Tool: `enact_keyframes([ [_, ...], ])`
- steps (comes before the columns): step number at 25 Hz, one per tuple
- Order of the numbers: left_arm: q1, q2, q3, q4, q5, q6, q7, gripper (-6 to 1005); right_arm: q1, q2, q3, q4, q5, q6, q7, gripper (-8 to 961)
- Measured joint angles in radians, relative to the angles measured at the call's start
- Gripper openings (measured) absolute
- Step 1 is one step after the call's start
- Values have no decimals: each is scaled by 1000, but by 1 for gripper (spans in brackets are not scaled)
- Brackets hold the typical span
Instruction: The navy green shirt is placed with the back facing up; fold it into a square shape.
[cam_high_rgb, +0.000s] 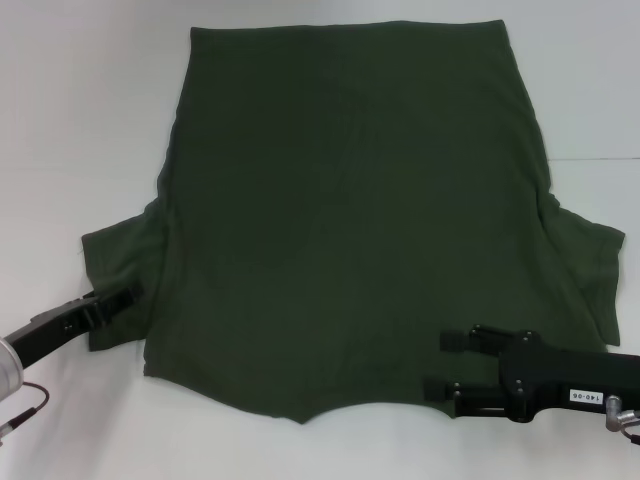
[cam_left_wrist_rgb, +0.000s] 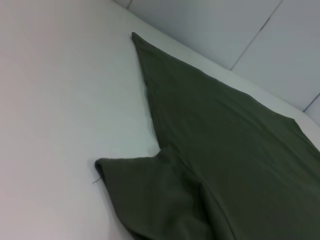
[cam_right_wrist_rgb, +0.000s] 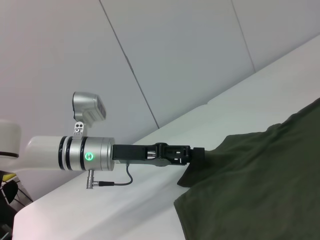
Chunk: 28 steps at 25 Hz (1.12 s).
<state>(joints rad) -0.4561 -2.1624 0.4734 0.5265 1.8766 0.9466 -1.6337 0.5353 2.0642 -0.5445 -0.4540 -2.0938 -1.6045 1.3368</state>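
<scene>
The navy green shirt (cam_high_rgb: 350, 200) lies flat on the white table with its plain back up, hem far from me and neckline near me. My left gripper (cam_high_rgb: 128, 297) is at the edge of the left sleeve. In the right wrist view this left gripper (cam_right_wrist_rgb: 197, 154) is closing on the sleeve's edge, and the cloth (cam_right_wrist_rgb: 260, 185) rises slightly to it. My right gripper (cam_high_rgb: 448, 364) is open, its two fingers spread over the shirt's near right shoulder area. The left wrist view shows the sleeve, back and hem of the shirt (cam_left_wrist_rgb: 225, 150).
The white table (cam_high_rgb: 80, 120) extends on all sides of the shirt. Pale wall panels (cam_right_wrist_rgb: 175, 60) stand behind the table. A thin seam in the tabletop (cam_high_rgb: 600, 158) runs at the right.
</scene>
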Motion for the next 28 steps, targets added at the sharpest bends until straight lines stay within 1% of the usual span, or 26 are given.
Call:
enact_keyframes([
  [2,-1,1,0,7,7,4,3,823,0,0,0,0,0,0,0,924],
  [7,-8,1,7,10,10,5,8,612,-1,2,1,0,0,0,-2,924],
  [13,-17,1,17,9,12,-12,8,401,-1,2,2,0,0,0,-3,924],
  [18,-24,0,40,8,12,-45,6,288,-2,2,2,0,1,0,-3,925],
  [23,-26,0,43,8,12,-48,3,175,-3,2,2,-1,2,0,-3,925],
  [26,-26,0,42,12,12,-47,1,0,-3,2,5,-1,2,0,-1,925],
  [28,-26,1,41,22,12,-40,-1,0,-3,2,10,-1,2,0,2,925],
])
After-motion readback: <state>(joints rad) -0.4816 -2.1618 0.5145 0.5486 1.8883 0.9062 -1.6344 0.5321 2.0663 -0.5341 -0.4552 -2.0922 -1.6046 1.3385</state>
